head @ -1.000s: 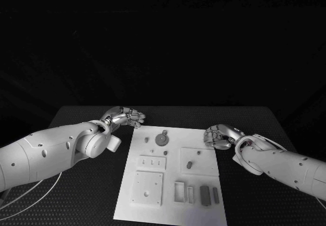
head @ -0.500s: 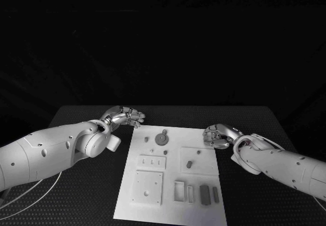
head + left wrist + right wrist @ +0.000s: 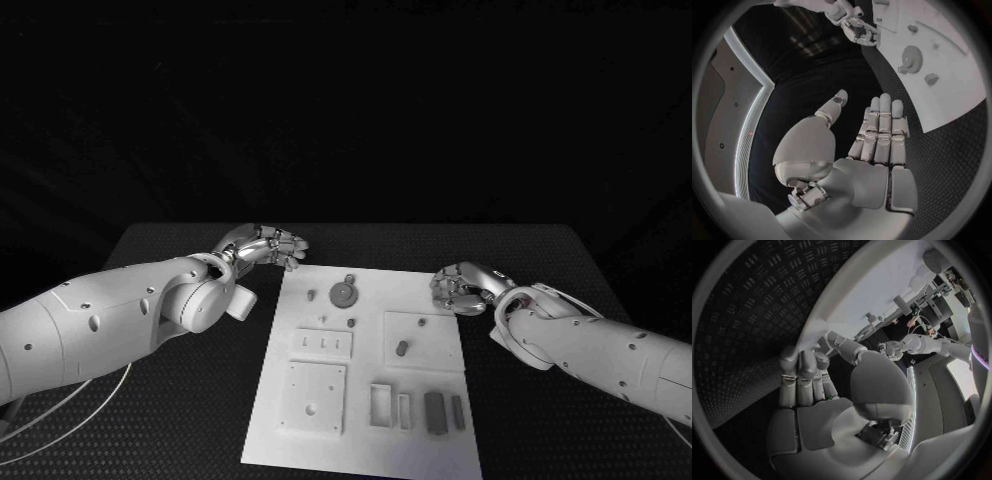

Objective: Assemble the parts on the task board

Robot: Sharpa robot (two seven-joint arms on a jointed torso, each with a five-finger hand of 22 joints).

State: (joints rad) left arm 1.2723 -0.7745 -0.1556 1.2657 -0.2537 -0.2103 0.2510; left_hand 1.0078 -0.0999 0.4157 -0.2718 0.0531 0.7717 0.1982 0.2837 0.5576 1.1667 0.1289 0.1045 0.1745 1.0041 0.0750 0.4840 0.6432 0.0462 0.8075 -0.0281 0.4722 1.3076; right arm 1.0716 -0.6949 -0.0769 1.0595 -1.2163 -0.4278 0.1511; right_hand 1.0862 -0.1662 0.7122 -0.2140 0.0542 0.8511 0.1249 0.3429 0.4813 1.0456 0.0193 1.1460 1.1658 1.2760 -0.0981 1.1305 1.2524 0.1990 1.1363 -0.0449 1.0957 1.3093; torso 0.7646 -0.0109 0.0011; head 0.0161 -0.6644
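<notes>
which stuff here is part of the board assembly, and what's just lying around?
Job:
- white flat task board
- grey round gear-shaped part at the board's far end
- grey rectangular block parts at its near end
- silver left hand, silver right hand, both holding nothing

Lying about:
- black textured table
- white cables beside the left arm

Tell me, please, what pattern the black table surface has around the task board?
A fine raised tread-like texture covers the table, clearest in the right wrist view.
</notes>
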